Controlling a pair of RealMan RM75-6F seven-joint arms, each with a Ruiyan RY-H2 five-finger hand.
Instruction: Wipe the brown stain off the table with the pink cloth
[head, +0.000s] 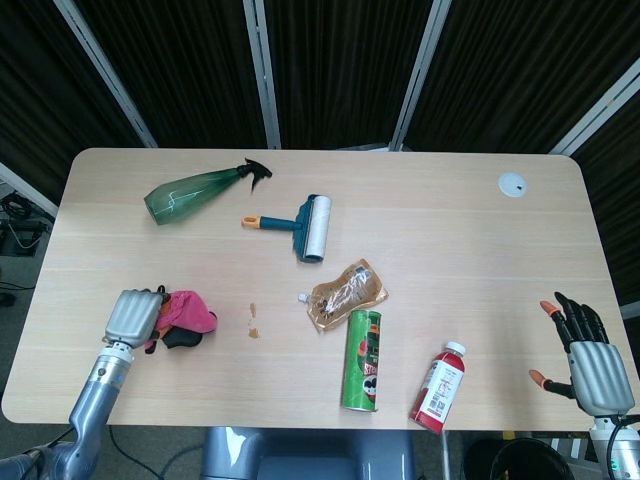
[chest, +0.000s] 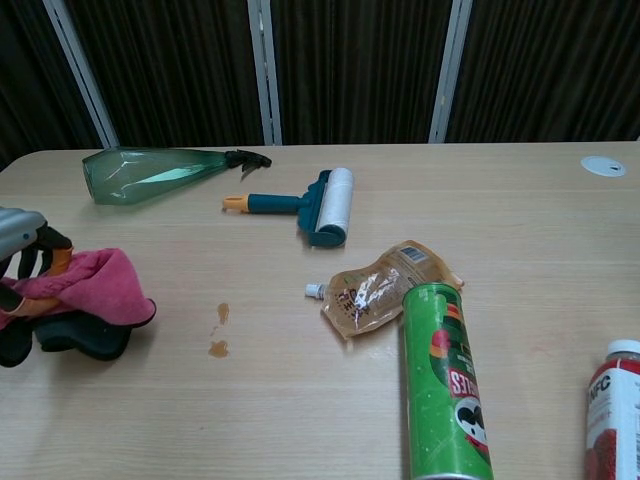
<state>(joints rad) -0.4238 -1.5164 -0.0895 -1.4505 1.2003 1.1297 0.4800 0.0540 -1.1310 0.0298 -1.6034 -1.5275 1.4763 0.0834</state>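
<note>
The pink cloth (head: 188, 314) is bunched up in my left hand (head: 134, 318), which grips it just above the table near the front left; in the chest view the pink cloth (chest: 98, 284) is pinched in the fingers of my left hand (chest: 30, 285). The brown stain (head: 253, 322) is a pair of small spots on the wood just right of the cloth, and the brown stain (chest: 218, 331) lies apart from the cloth. My right hand (head: 590, 360) hovers open off the table's front right corner, holding nothing.
A green can (head: 363, 360) lies on its side beside a brown pouch (head: 344, 294) and a red bottle (head: 439, 387). Further back lie a lint roller (head: 304, 227) and a green spray bottle (head: 193, 192). A white disc (head: 512, 184) sits at the back right.
</note>
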